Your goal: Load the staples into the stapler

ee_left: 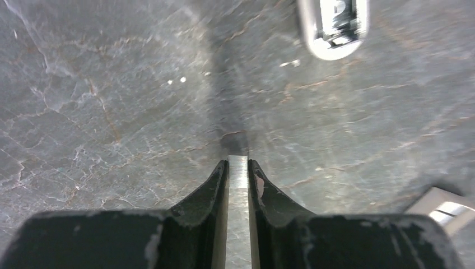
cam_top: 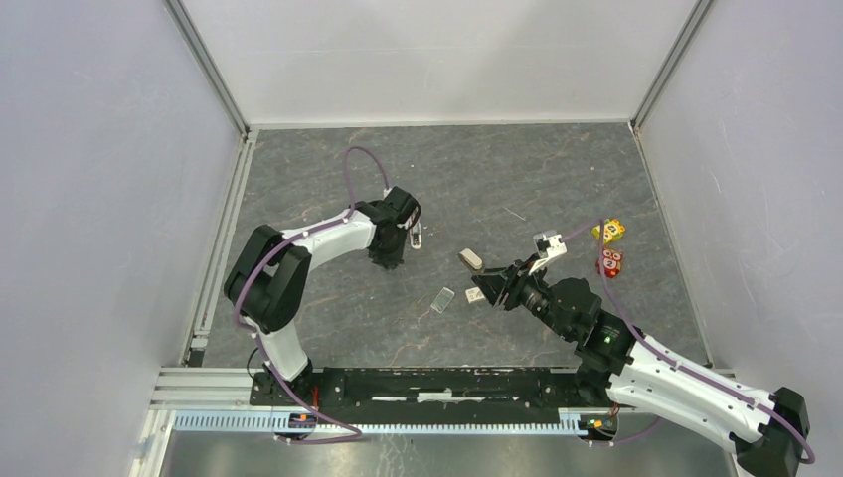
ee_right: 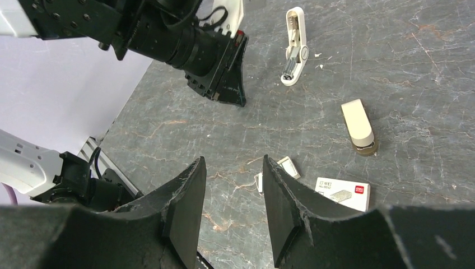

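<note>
Staples [ee_left: 238, 178] show in the left wrist view as a thin bright metal strip clamped between the nearly closed fingers of the left pincer [ee_left: 238, 163], just above the grey marbled table [ee_left: 112, 112]. No other view reveals that strip. From overhead the left pincer [cam_top: 388, 260] is only a dark tip pointing down, and the right wrist camera sees only a black wedge.

Just beyond those fingers lies the white stapler [ee_left: 333, 25], its end cut off by the frame edge. The right wrist view shows the stapler [ee_right: 295, 45] whole, lying open on the table with its metal track exposed.

The right pincer [ee_right: 233, 161] hovers with its fingers well apart and nothing between them. Its own camera makes out what lies near it:
- a whitish box [ee_right: 343, 193] with a red mark
- a small clear lid [ee_right: 288, 167] just beside the box
- a beige wedge-shaped piece [ee_right: 358, 126] farther out

Only the overhead view takes in a yellow cube [cam_top: 608, 231] and a red cube [cam_top: 610, 262], close together beside the right arm.
</note>
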